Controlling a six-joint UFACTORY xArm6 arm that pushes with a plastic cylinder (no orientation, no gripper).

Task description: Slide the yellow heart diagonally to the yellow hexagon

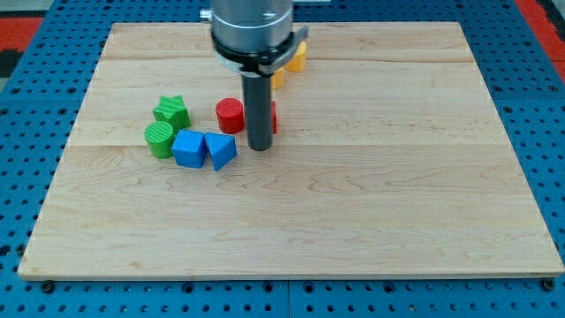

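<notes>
My tip [259, 147] rests on the board just right of the blue triangular block [220, 150] and below the red cylinder [229, 115]. Two yellow blocks sit near the view's top, mostly hidden behind the arm: one [297, 58] shows right of the arm, and a sliver of the other [278, 78] shows below it. Their shapes cannot be made out, so I cannot tell heart from hexagon. My tip is well below both and touches neither.
A second red block [272, 117] peeks out behind the rod. A green star [171, 112], a green cylinder [160, 139] and a blue cube [188, 148] cluster at the left. The wooden board [371, 212] lies on a blue pegboard.
</notes>
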